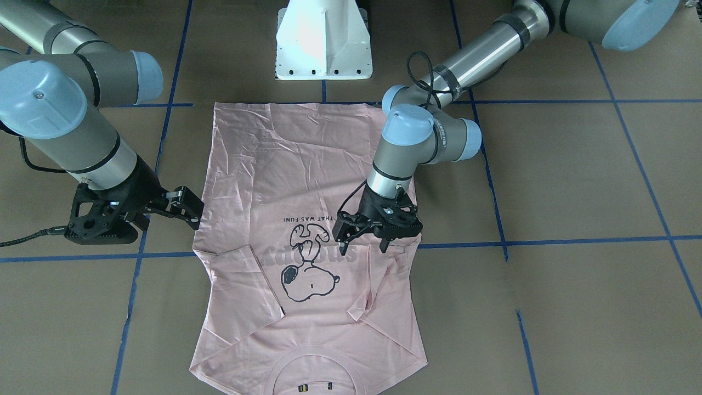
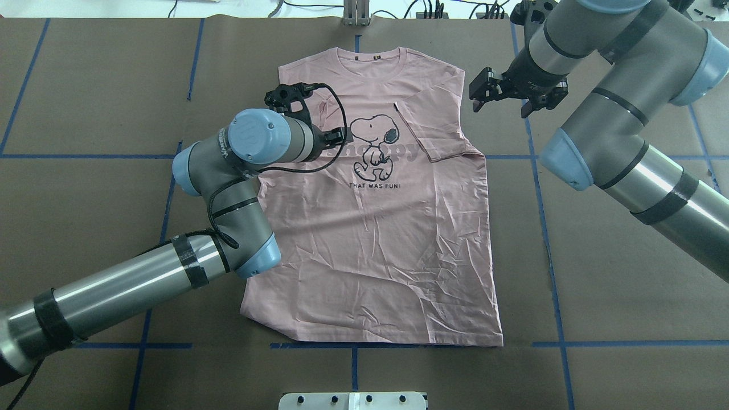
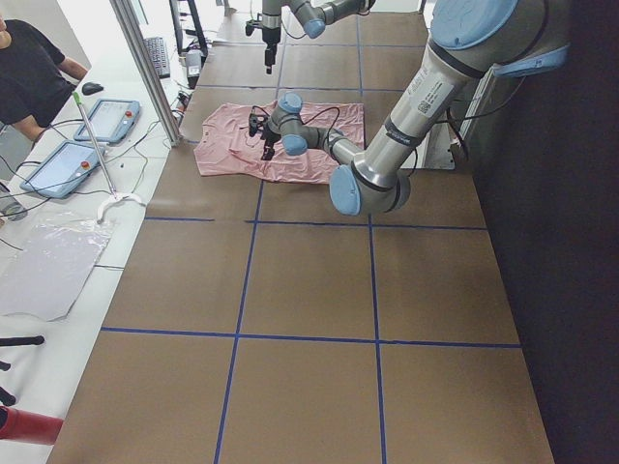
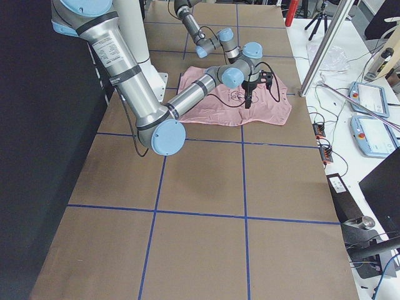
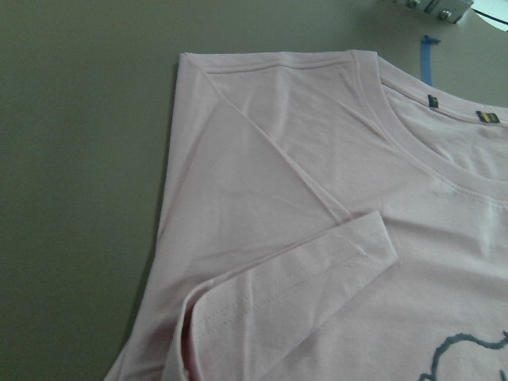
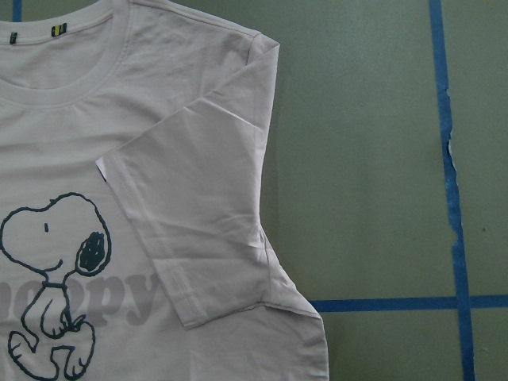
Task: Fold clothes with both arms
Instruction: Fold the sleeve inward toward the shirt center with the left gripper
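Fingers of the left gripper are spread apart and empty, low over a flat pink shirt.

Seen from overhead, they hang at 10 o'clock of the dog print, above a sleeve already folded in; whether they touch the cloth cannot be told. The right gripper, also parted and empty, sits off the shirt at 2 o'clock, over bare table, beside the other folded sleeve. Collar at 12, hem at 6. Likely risks: a pinch that takes only the top layer would pull a sleeve back open; uneven lifting on the two sides would skew the fold; the loose cable at the left wrist could drag the fabric.
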You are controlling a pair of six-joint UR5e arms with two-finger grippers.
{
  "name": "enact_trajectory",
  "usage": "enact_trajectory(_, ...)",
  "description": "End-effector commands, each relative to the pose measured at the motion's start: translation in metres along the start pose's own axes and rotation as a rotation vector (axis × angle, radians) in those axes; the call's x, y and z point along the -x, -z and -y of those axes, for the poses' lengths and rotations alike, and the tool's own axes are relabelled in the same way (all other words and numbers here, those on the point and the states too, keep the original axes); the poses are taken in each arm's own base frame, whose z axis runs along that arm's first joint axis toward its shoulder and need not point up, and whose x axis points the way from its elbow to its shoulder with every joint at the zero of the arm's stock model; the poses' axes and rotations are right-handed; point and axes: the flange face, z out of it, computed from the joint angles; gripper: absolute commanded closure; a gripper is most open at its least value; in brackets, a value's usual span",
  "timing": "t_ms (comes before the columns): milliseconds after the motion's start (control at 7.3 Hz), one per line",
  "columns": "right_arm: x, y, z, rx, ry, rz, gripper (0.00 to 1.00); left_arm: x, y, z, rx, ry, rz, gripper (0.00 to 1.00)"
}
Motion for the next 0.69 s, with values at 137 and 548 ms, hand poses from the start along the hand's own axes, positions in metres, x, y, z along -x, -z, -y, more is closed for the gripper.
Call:
enact_trajectory(137,-0.001,0.002,0.001,-0.002,0.001,0.002,0.0,-0.006,0.024,-0.027,0.059,-0.012,-0.02,0.0)
enact_trajectory(548,0.001,0.009,-0.004,-0.005,0.0,0.015,0.0,0.032,0.113,-0.036,0.063,-0.022,0.019,0.0)
